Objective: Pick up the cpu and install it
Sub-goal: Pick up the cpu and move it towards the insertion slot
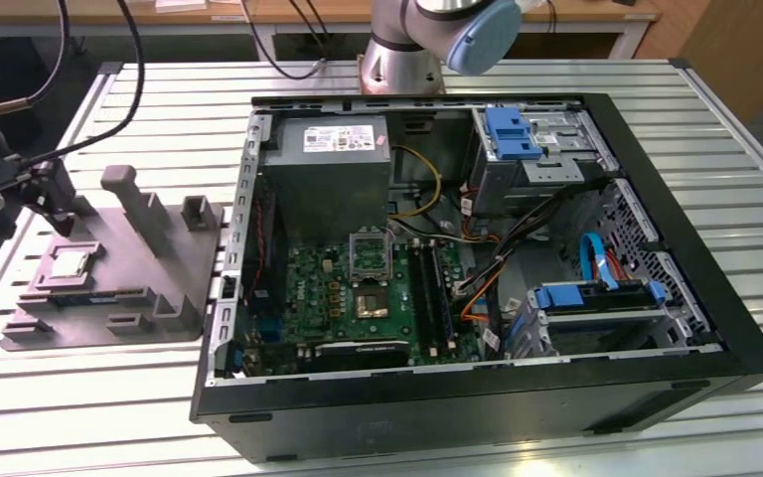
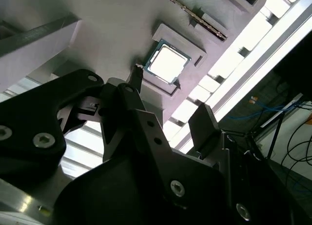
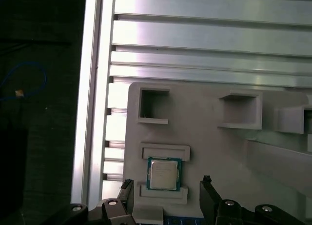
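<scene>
cpu is seen in the exterior view lying flat in a raised square seat on the grey-purple fixture, at about nine o'clock from the open computer case. The gripper hangs close above the fixture, at about twelve o'clock from the chip. A tall post and a shorter block of the fixture stand at about two o'clock from the chip, near the gripper. Inside the case, the dark socket is found on the green motherboard, with the grey power supply at twelve o'clock from it and a bundle of coloured wires at two o'clock. The silver case wall stands between the fixture and the socket. Everything rests on a slatted metal table.

In the second wrist view, the cpu is shown seated in its stepped frame, silver top up. The gripper is spread wide with nothing held; one fingertip is seen just beside a corner of the chip, the other finger well apart from it.

In the first wrist view, the cpu lies between the two fingers of the gripper. Whether the chip is touched cannot be told. Two hollow pockets of the fixture are seen nearby, and bare table slats beyond.
</scene>
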Available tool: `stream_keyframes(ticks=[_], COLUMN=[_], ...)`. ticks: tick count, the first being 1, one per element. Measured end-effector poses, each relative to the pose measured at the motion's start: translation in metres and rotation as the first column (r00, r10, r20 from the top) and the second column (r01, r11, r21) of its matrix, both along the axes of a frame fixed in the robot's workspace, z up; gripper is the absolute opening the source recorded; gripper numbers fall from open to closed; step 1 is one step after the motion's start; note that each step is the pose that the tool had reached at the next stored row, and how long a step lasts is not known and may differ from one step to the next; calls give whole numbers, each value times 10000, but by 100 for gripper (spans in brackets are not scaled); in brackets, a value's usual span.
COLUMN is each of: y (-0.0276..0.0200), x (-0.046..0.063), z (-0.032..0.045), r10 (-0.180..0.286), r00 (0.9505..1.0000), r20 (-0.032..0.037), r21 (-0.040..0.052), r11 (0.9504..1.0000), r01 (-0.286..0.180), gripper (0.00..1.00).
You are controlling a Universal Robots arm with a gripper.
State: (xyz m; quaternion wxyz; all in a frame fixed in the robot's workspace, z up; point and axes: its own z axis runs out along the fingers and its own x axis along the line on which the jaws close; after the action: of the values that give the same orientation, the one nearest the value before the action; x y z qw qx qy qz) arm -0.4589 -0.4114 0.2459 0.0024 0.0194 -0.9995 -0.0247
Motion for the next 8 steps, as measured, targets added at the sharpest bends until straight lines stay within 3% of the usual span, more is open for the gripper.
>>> stream_keyframes(ticks=[8], y=[0], x=[-5], z=[-145], r10=[-64], r00=[10000], r20=[0], r21=[0], r11=[10000], r01=[64], gripper=[65])
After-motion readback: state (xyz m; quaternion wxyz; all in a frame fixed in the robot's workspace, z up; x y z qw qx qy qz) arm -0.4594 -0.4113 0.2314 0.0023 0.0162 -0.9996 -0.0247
